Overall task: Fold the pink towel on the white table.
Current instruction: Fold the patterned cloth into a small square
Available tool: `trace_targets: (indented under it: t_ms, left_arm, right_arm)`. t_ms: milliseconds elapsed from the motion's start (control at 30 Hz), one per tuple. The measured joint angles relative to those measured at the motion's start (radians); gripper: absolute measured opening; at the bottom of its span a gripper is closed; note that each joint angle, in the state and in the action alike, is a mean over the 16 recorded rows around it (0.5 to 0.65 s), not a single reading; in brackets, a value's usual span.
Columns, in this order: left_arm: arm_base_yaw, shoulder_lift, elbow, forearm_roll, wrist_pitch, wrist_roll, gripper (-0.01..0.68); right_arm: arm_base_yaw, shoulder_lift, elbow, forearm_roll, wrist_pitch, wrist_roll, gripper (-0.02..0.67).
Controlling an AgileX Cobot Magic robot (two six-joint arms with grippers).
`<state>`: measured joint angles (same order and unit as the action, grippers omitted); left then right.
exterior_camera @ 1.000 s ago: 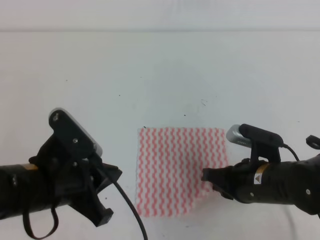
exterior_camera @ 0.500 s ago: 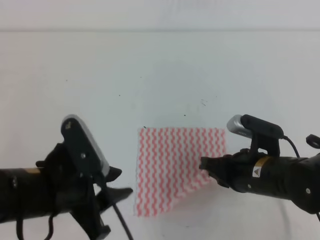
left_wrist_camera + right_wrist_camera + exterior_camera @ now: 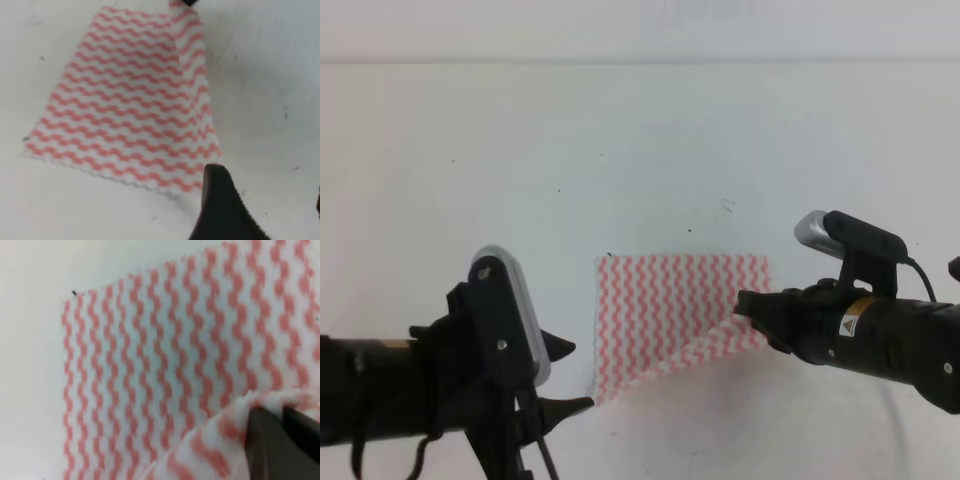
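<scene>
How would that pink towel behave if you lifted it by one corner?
Probably floppy: where the right gripper pinches the pink towel, the lifted corner drapes over the rest. Likely light, since it looks thin. It shouldn't roll or tip, lying flat on the white table.

Right arm (image 3: 880,335): we see a small yellow triangular warning sign on its black casing; the symbol inside is too small for us to make out.
Left arm (image 3: 420,385): we find no lettering or label on it.
Pink towel (image 3: 665,305): only wavy stripes, and we read no words or numbers on it.
White table (image 3: 620,150): we see just a few dark specks, no writing.
</scene>
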<state>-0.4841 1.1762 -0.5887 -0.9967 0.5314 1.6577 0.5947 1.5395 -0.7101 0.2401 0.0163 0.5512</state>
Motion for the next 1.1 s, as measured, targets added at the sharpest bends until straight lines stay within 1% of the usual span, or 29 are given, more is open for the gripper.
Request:
trace_targets:
  t_ms: [267,400,600,800,1100]
  left_arm:
    - [-0.008,0.097,-0.001,-0.058,0.006,0.112,0.362]
    - [-0.032,0.144,-0.002,-0.088,-0.006,0.183,0.363]
    - [-0.079,0.189,-0.002,-0.126,-0.062,0.269,0.364]
    - [-0.120,0.230,-0.001,-0.132,-0.130,0.305,0.364]
    - [-0.130,0.287,-0.002,-0.134,-0.192,0.306,0.363]
  right_arm:
    - [-0.001,0.003,0.000,-0.006,-0.012,-0.001,-0.016]
    - [-0.001,0.010,0.000,-0.008,-0.013,-0.001,-0.016]
    - [0.000,0.027,0.000,-0.010,-0.012,-0.001,-0.016]
    - [-0.001,0.038,0.000,-0.013,-0.016,-0.002,-0.016]
    - [-0.002,0.044,0.000,-0.016,-0.022,-0.002,-0.016]
